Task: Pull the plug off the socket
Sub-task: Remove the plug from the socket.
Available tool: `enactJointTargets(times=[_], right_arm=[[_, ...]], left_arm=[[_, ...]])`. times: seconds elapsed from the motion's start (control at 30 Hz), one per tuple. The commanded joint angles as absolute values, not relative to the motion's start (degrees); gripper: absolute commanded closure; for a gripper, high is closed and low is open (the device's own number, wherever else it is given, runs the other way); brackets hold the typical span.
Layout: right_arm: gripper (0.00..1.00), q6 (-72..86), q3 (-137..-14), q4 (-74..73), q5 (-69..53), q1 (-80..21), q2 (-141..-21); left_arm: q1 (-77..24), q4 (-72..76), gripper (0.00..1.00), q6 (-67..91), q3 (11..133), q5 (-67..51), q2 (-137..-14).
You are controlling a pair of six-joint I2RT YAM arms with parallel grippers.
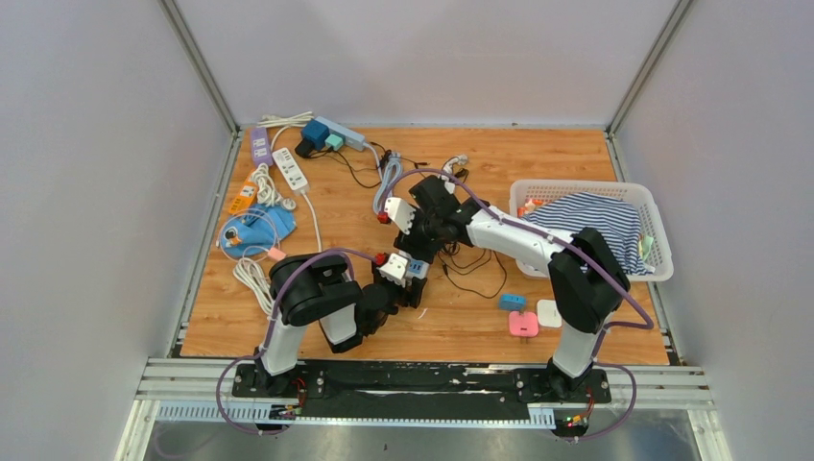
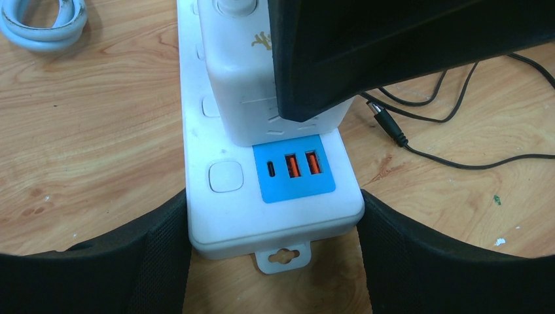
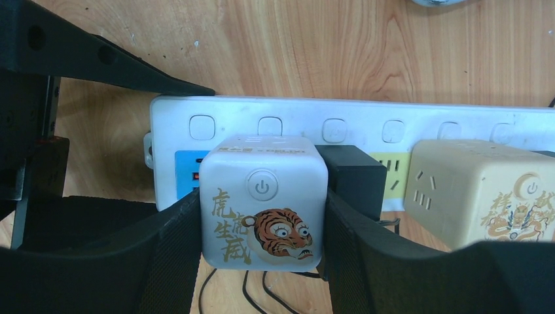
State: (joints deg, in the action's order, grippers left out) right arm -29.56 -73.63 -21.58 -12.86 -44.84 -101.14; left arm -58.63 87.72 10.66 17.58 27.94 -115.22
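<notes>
Plug (image 3: pixel 263 203): white tiger-print cube in socket strip (image 3: pixel 425 118).

Each arm is made from rounded black joint housings (image 1: pixel 307 293) and smooth white link tubes (image 1: pixel 514 240), and a thin purple cable (image 1: pixel 331 252) runs along it down to the flat black base plate (image 1: pixel 422 379). Near each wrist there is a small white block (image 1: pixel 395 270) with a round red knob (image 1: pixel 381 258). The jaws are broad and matte black, with a finely woven texture on the inner faces.
</notes>
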Motion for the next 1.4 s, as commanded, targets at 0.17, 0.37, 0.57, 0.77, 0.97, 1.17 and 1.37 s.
enactJointTargets(times=[0.17, 0.37, 0.57, 0.77, 0.97, 1.17, 1.37], right_arm=[[1.00, -27.59, -70.78, -31.55, -18.13, -39.02, -103.19], [1.00, -28.85, -71.38, -33.16, -22.58, -45.02, -104.19], [1.00, -30.03, -72.25, -33.97, -20.37, -48.29, -104.25], [1.00, -29.99, -71.82, -34.08, -20.94, -40.48, -103.28], [1.00, -30.59, -71.55, -34.98, -25.04, -41.06, -103.63], [1.00, -31.91, -72.52, -36.11, -24.09, -48.38, -103.85], [1.00, -32.20, -72.11, -35.69, -23.36, -44.84, -102.59]], left_arm=[[-58.03, 88.84, 1.00, 11.60, 17.23, 28.70, -115.76], [-58.00, 88.82, 1.00, 11.79, 17.14, 28.65, -115.63], [-58.00, 88.77, 1.00, 11.71, 17.15, 28.75, -115.74], [-57.96, 88.80, 1.00, 11.73, 17.15, 28.57, -115.68], [-58.00, 88.82, 1.00, 12.02, 17.01, 28.39, -115.61], [-58.00, 88.79, 1.00, 12.13, 16.94, 28.48, -115.51], [-58.01, 88.79, 1.00, 11.81, 17.14, 28.39, -115.82]])
